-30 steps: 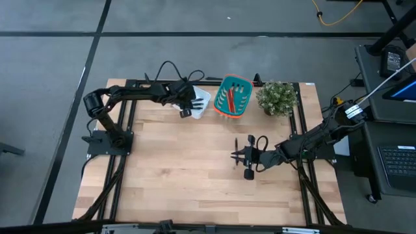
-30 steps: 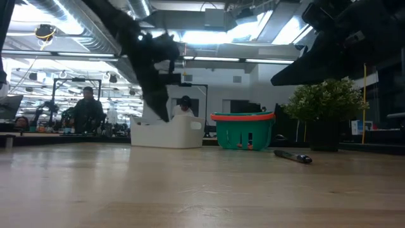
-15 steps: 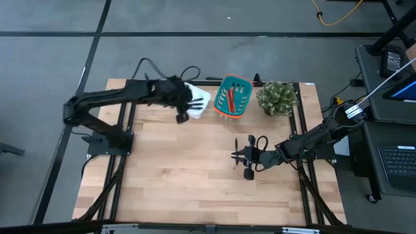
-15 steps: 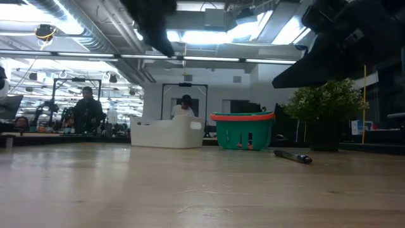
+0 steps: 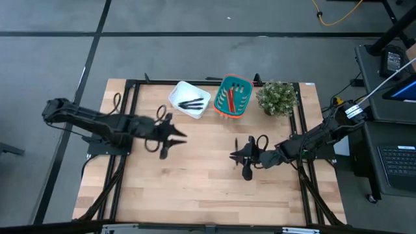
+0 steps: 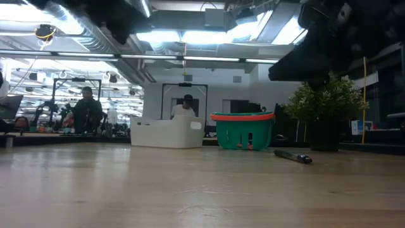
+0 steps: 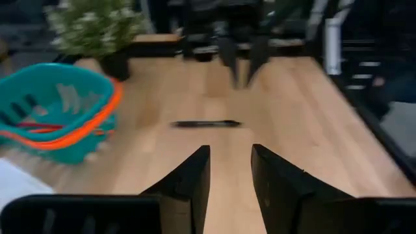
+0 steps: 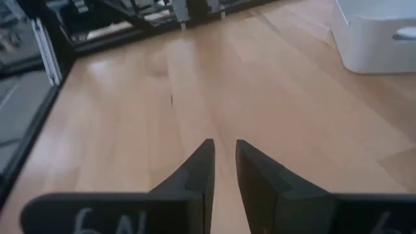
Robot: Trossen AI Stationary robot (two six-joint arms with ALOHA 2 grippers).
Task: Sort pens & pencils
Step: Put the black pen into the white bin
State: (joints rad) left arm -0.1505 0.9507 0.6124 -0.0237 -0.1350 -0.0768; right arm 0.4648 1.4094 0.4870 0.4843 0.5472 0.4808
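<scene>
The right gripper, narrowly parted and empty, hovers beside the last loose pen. Approaching off-line could roll it away. The left gripper, empty, fingers slightly apart, draws back from the white bin.

Lighting was even overhead, shadows soft. Ceiling lights glared in low view, arms silhouetted. Left wrist view was motion-blurred; right wrist view soft.

In the low view, both arms are cut off by the top edge. The teal basket runs off the side of the left wrist view, blurry. The white bin is cut off too.
</scene>
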